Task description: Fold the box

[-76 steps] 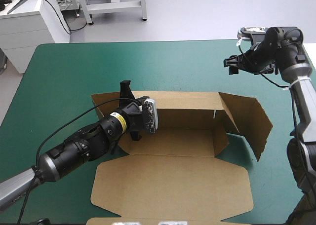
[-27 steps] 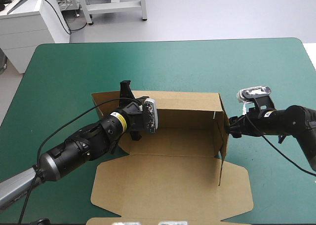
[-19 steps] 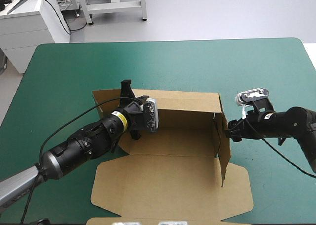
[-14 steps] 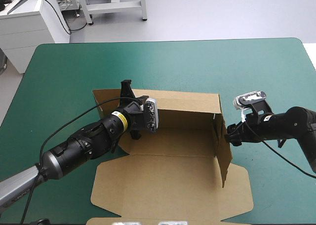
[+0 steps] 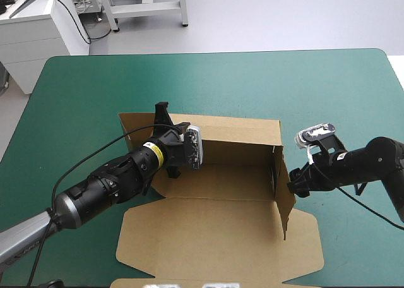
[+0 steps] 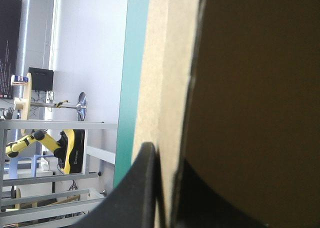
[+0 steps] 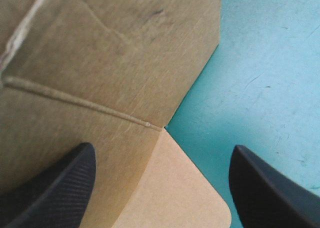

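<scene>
Left gripper [image 5: 161, 119] pinched the left end of the rear wall of the brown cardboard box [image 5: 221, 182]; the arm hid that corner. The box lay mid-way on the teal-green table cover [image 5: 88, 92], lid flat. Right gripper [image 5: 295, 186], fingers spread, was just outside the box's raised right wall; contact not discernible.

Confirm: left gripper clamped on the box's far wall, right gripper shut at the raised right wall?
Wrong on one count: the right gripper is open, its fingers wide apart in the right wrist view. The left gripper is indeed clamped on the far wall of the box.
</scene>
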Action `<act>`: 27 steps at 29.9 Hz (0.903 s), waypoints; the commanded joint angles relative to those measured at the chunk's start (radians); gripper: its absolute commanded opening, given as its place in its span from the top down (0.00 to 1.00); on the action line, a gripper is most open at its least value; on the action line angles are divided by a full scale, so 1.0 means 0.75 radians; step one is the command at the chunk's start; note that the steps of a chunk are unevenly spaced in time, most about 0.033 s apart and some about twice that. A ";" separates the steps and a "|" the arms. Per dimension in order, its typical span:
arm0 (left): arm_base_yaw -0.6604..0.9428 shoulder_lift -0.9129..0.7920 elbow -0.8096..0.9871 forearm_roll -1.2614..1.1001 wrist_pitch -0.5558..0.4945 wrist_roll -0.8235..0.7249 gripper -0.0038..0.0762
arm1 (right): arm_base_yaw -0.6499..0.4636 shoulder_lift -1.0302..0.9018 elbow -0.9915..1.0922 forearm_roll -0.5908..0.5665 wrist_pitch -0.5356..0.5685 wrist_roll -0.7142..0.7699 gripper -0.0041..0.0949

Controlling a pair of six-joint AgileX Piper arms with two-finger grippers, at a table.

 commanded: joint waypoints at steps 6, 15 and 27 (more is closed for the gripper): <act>-0.015 0.024 0.006 -0.097 0.027 -0.034 0.96 | -0.009 -0.072 -0.029 0.223 0.118 -0.111 0.27; -0.015 0.024 0.006 -0.097 0.029 -0.034 0.96 | -0.006 -0.069 -0.029 0.288 -0.068 -0.170 0.27; -0.015 0.024 0.006 -0.097 0.029 -0.034 0.96 | -0.006 -0.069 -0.029 0.537 0.058 -0.316 0.27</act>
